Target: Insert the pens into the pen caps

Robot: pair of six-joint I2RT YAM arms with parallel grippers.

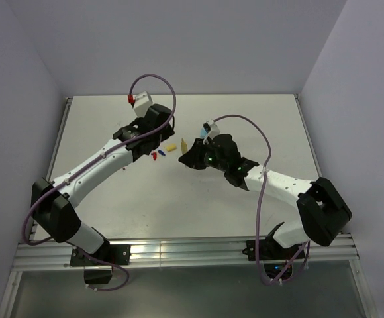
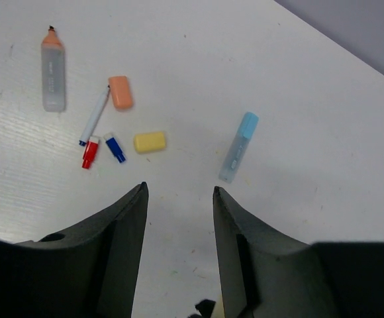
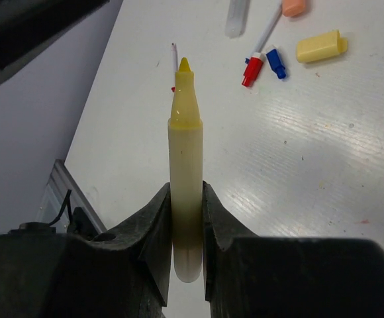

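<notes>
Clutter: on the white table [image 1: 245, 199] I see an orange cap [image 2: 120, 92], a yellow cap [image 2: 149, 142], and a red cap [image 2: 89, 152] just beside a dark blue cap [image 2: 115, 147].
Loose pens: the orange-tipped pen [image 2: 53, 69] lies far left. The thin white pen [image 2: 94, 116] slants between the orange and red caps. The pale pen with a light blue end [image 2: 238, 147] lies apart on the right.
Left gripper [image 2: 179, 191]: jaws moderately wide with bare table between them; the caps lie just ahead of its tips.
Right gripper [image 3: 186, 192]: clamped on the yellow pen [image 3: 185, 132] low on the barrel, nib pointing away from the fingers.
Cap versus pen: from the right wrist, the yellow cap lies ahead and right of the nib, well apart.
Materials: the held barrel is pale, translucent and round, with a tapered yellow collar. The caps are short matte plastic stubs. The tabletop is finely grained and specked.
</notes>
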